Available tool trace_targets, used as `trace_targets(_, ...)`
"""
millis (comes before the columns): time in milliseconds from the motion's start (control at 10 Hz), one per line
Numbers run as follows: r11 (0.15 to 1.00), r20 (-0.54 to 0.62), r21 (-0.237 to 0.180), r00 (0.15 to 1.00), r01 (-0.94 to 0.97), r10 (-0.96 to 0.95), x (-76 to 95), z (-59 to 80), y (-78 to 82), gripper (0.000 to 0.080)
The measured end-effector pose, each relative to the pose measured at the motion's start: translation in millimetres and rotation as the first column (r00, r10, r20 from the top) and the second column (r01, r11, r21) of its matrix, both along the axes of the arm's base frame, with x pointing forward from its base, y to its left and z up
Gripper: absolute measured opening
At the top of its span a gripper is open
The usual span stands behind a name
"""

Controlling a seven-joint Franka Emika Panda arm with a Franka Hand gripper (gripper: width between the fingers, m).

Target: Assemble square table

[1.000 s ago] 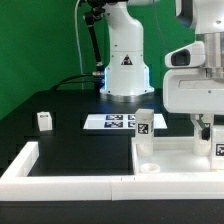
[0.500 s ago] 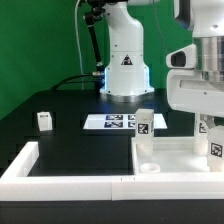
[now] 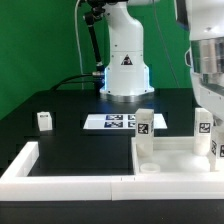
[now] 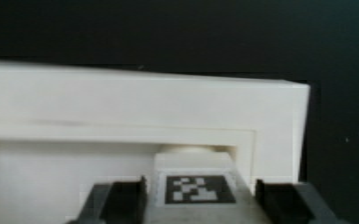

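White plastic against a black tabletop [image 3: 70,100] is most of what the exterior view shows. The square panel [image 3: 175,158] lies flat at the near edge, toward the corner on the exterior view's right. It sits just inside the border wall [image 3: 70,175], which runs along that edge and turns back up the side on the exterior view's left. A corner leg [image 3: 145,124] stands upright on the panel's far corner, its black-and-white tag facing the camera. Farther to the exterior view's right, the gripper [image 3: 205,130] comes down over the panel's near right corner and is clamped on a gripped leg [image 3: 203,124], which is upright and also tagged. A loose leg [image 3: 44,120] stands alone on the table near the edge on the exterior view's left, well apart from the rest. The marker board [image 3: 108,122] lies flat mid-table in front of the robot base [image 3: 125,60]. The base carries a dark mark, too small to read.

From the wrist view, the gripper [image 4: 197,205] has its dark fingers [image 4: 114,200] pressed against both sides of the gripped leg [image 4: 197,188]. The leg's tag is a blocky square pattern with no letters. Beyond it lies the square panel [image 4: 140,100] with its raised rim, and a small round boss [image 4: 194,152] just past the leg.
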State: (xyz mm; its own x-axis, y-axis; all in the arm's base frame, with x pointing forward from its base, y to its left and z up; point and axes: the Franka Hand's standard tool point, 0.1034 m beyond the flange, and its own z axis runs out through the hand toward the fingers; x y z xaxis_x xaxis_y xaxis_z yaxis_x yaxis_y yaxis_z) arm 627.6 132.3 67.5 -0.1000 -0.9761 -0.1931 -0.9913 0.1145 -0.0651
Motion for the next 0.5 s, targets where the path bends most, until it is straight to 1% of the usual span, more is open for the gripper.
trace_targets(200,0.988,-0.016,0.016,0.988,0.151,-0.151,1.7,0.2,-0.3,0.0292)
trace_targets(400,0.967,-0.028,0.022,0.967,0.256,-0.255,2.6,0.1,-1.2,0.0292)
trace_targets(500,0.960,-0.032,0.022,0.960,0.277,-0.277,2.7,0.1,-1.8,0.0292)
